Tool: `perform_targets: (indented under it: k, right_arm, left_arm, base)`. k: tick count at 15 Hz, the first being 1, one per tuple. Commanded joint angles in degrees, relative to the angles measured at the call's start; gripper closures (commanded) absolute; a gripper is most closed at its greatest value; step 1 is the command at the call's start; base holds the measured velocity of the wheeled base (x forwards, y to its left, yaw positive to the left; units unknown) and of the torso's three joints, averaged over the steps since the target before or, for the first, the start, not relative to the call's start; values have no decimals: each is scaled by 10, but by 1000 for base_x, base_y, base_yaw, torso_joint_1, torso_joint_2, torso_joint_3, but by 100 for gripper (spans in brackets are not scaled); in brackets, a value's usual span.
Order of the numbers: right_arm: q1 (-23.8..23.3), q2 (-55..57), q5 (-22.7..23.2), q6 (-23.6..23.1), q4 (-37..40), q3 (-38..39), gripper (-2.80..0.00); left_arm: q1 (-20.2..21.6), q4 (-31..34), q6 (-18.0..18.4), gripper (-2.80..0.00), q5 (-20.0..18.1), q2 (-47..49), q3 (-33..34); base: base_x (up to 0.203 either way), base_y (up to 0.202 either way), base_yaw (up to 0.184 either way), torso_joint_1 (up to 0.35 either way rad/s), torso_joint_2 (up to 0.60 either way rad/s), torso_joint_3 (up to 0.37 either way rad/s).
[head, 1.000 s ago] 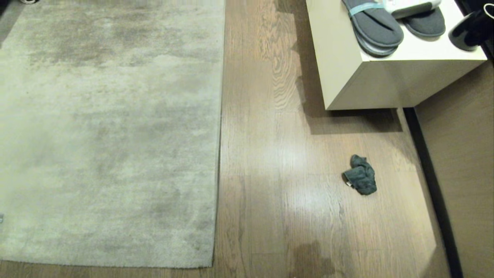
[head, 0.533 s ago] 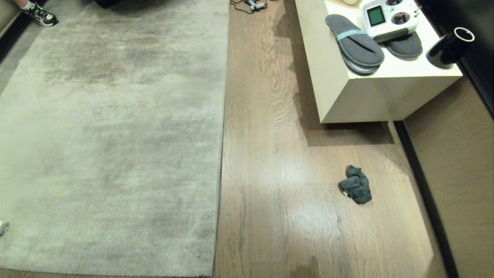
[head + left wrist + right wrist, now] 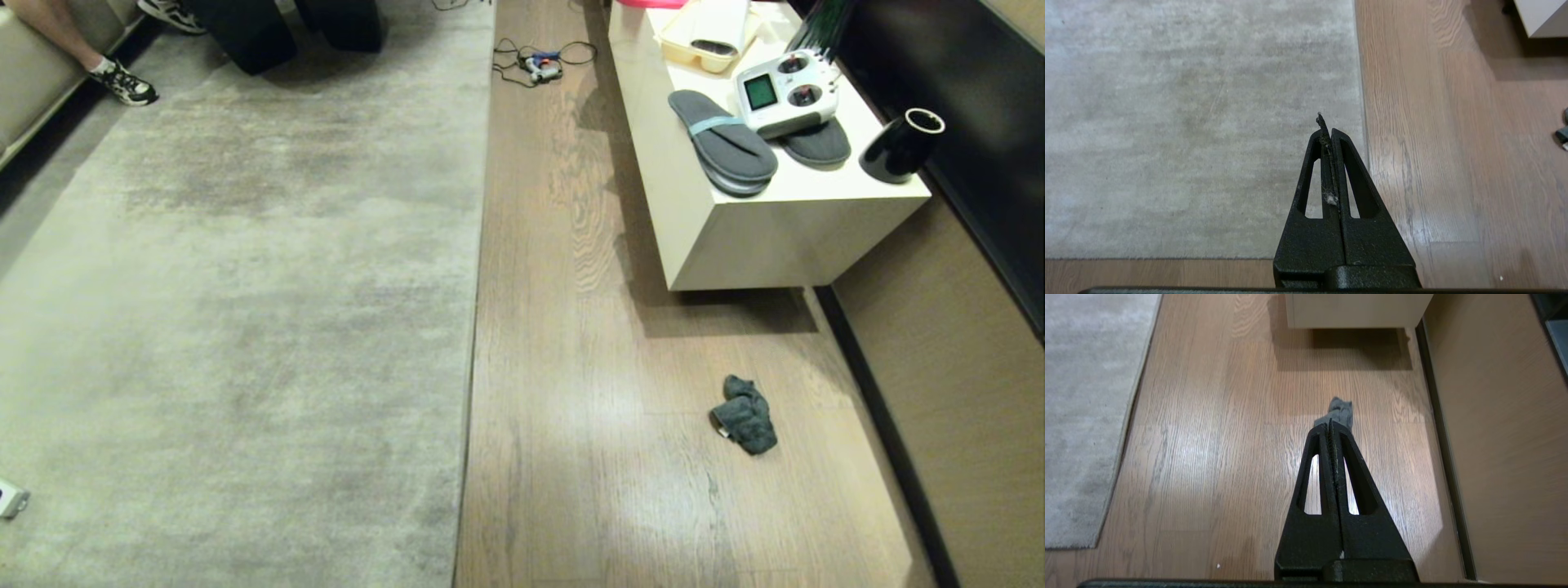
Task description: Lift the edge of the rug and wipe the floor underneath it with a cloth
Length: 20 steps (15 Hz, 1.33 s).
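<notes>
Neither arm shows up in the head view, so the pose only comes from the wrist cams. The left gripper [image 3: 1327,130] hangs well above the ground, pointing down over the rug near its corner, fingers pressed flat together with nothing between them except a bit of fluff stuck in the seam. The right gripper [image 3: 1331,425] is in the same sort of pose, up in the air over the floor [image 3: 1216,428], fingers fully together, holding nothing.

The cloth [image 3: 744,414] is a crumpled dark grey-teal lump lying on the bare planks, well apart from the rug, between the rug side and the dark skirting strip by the wall. In the right wrist view it pokes out just past the fingertips [image 3: 1340,411], but it's down on the planks, not in the grip.

The rug edge [image 3: 471,343] runs straight up the middle of the head view and lies flat; the square corner [image 3: 1363,255] is flat too.

Other stuff: a cream cabinet [image 3: 751,245] with grey slippers [image 3: 722,151], a remote controller [image 3: 785,91] and a black cup [image 3: 900,147] on top. A person's leg and sneaker [image 3: 122,82] are at the far left.
</notes>
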Motion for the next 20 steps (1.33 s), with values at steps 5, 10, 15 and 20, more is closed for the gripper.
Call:
perform_targets:
  k: [5,10,15,20]
  right_arm:
    - [0,1,0,0,0,0,0]
    - [0,1,0,0,0,0,0]
    - [0,1,0,0,0,0,0]
    - [0,1,0,0,0,0,0]
  left_arm:
    - [0,-1,0,0,0,1,0]
    - [0,-1,-1,0,0,1,0]
    - [0,-1,-1,0,0,1,0]
    - [0,-1,-2,0,0,1,0]
  base:
    - [0,0,0,1,-2,204]
    - [0,0,0,1,-2,204]
    - [0,0,0,1,3,202]
    - [0,0,0,3,2,208]
